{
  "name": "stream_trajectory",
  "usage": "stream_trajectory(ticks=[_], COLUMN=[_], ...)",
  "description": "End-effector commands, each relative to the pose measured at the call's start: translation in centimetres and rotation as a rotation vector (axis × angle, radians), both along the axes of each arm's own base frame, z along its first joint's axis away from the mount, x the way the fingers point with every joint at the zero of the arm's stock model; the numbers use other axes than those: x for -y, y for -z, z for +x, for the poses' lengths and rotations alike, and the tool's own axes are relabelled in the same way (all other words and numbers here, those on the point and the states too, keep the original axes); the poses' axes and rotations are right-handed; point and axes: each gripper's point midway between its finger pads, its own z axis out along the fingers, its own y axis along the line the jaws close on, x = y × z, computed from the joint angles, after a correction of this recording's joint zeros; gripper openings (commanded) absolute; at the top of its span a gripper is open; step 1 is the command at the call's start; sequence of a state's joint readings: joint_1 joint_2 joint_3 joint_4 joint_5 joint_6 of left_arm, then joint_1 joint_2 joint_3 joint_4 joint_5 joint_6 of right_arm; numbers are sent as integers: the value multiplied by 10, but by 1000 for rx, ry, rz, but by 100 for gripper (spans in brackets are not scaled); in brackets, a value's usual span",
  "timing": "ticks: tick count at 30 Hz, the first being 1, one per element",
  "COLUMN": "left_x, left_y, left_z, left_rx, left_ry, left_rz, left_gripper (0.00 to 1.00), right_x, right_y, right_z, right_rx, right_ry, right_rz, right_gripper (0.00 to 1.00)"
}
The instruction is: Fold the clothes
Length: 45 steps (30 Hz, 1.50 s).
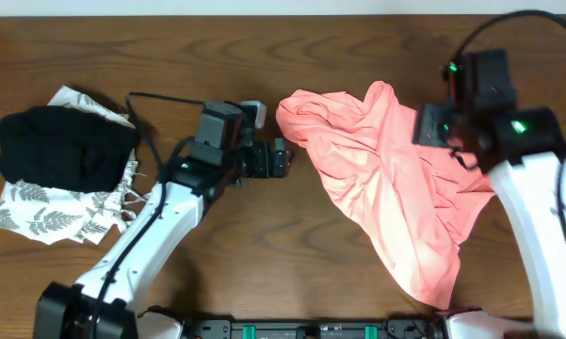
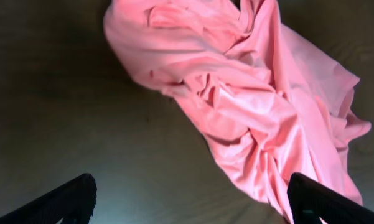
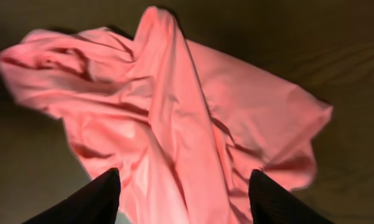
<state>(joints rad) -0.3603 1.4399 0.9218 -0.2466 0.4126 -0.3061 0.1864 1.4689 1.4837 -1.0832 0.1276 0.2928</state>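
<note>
T-shirt (image 1: 377, 188) lies bunched, sleeves lost in folds, partly beneath the spread right pincer (image 3: 183, 180); left pincer (image 2: 191, 186) gapes nearby.

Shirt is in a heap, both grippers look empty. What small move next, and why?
Probably the right gripper should lower and pinch the bunched T-shirt. The T-shirt lies crumpled, not flat; the left jaws stand open just short of its edge, and the right gripper hangs open above the far side.

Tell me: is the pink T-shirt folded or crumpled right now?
Crumpled, not folded. The pink T-shirt lies in a loose, wrinkled heap on the table, with bunched ridges and no flat stacked layers.
</note>
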Motion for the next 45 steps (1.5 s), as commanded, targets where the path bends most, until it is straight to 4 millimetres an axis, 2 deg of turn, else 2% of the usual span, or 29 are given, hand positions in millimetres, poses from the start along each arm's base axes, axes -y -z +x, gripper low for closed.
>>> stream_trajectory(ticks=[1, 7, 12, 15, 20, 21, 23, 24, 25, 27, 29, 31, 33, 35, 36, 39, 41, 43, 45], left_x=[3, 1, -3, -5, -7, -7, -7, -7, -7, -8, -7, -7, -8, -7, -7, -7, -7, -7, -7], left_y=[5, 13, 16, 19, 22, 23, 23, 23, 24, 24, 24, 24, 24, 24, 24, 23, 23, 23, 22], left_z=[9, 2, -8, -13, -18, -19, -20, -20, -21, -21, -21, -21, -21, -21, -20, -20, -20, -19, -19], left_rx=[19, -27, -64, -87, -115, -118, -123, -125, -127, -127, -127, -127, -127, -126, -125, -122, -121, -120, -116], left_ry=[21, 24, 24, 24, 25, 25, 25, 25, 25, 24, 24, 25, 24, 24, 24, 24, 24, 24, 24], left_rz=[17, 31, 45, 53, 63, 64, 66, 66, 67, 68, 67, 68, 68, 67, 67, 66, 65, 65, 64], left_gripper=[98, 98, 98, 98, 98, 98, 98, 98, 98, 98, 98, 98, 98, 98, 98, 98, 98, 98, 98], right_x=[0, -10, -23, -25, -25, -24, -18, -15, -13, -12, -16, -25, -40, -58, -64, -81, -89, -93, -92], right_y=[29, 95, 146, 179, 215, 220, 223, 222, 219, 208, 188, 159, 119, 66, 47, -23, -63, -90, -107], right_z=[24, 99, 145, 162, 172, 174, 174, 176, 177, 181, 183, 185, 183, 172, 166, 136, 112, 90, 75], right_rx=[-42, -4, 45, 56, 50, 51, 53, 59, 66, 85, 112, 152, 210, 289, 317, 428, 496, 543, 569], right_ry=[56, 61, 73, 109, 155, 160, 175, 181, 180, 166, 117, 37, -71, -194, -234, -369, -445, -493, -502], right_rz=[14, 55, 123, 147, 168, 162, 144, 139, 138, 137, 146, 158, 179, 192, 193, 169, 129, 101, 78], right_gripper=[64, 65, 65, 66, 63, 61, 50, 40, 25, 11, 2, 1, 1, 1, 1, 1, 1, 1, 1])
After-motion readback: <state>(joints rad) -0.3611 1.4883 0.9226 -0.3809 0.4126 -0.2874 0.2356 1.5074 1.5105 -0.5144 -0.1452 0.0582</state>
